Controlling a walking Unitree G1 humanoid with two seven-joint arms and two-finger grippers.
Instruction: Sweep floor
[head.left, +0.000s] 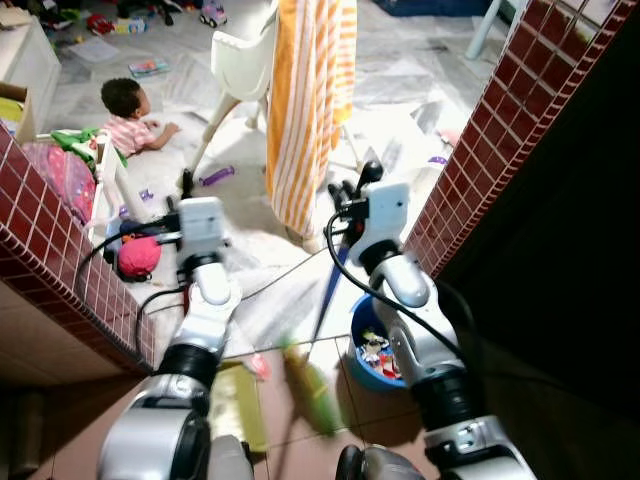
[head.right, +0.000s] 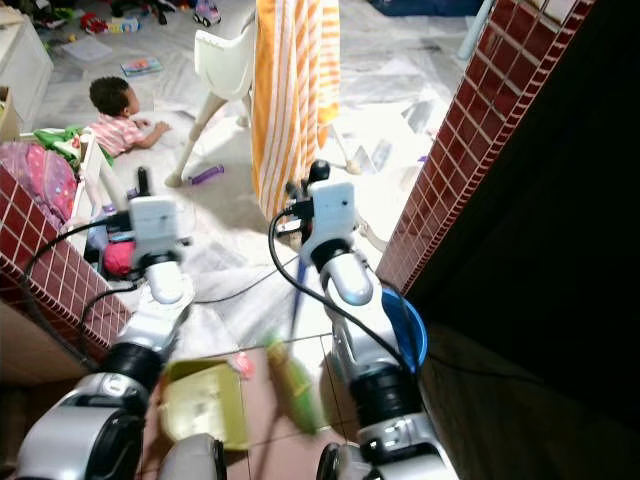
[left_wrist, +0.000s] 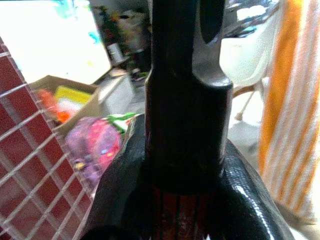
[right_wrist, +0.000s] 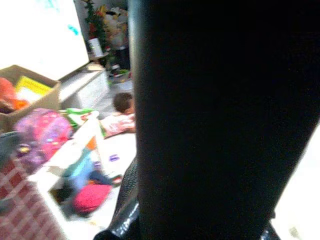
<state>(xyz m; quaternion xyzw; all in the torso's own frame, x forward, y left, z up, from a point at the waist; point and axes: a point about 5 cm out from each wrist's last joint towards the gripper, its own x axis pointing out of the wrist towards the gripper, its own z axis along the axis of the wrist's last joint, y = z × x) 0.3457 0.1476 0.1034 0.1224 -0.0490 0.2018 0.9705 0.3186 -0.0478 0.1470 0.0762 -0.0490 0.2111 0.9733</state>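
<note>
My right gripper (head.left: 350, 190) is raised in front of me, shut on the blue handle (head.left: 327, 290) of a broom. The handle slants down to blurred green bristles (head.left: 312, 392) on the brown tiles near my feet. My left gripper (head.left: 186, 182) is held up on the left, shut on a dark reddish handle (left_wrist: 180, 215) seen between its fingers in the left wrist view. Below that arm a yellow-green dustpan (head.right: 205, 402) hangs low over the tiles, its handle hidden behind the arm. A small pink scrap (head.right: 243, 365) lies by the pan.
A child (head.left: 130, 120) lies on the pale floor ahead left, near a white high chair (head.left: 240, 60) and an orange striped cloth (head.left: 310, 100). Red tiled walls stand left (head.left: 50, 270) and right (head.left: 500, 130). A blue bucket (head.left: 362, 325) of rubbish sits under my right arm. Toys lie scattered.
</note>
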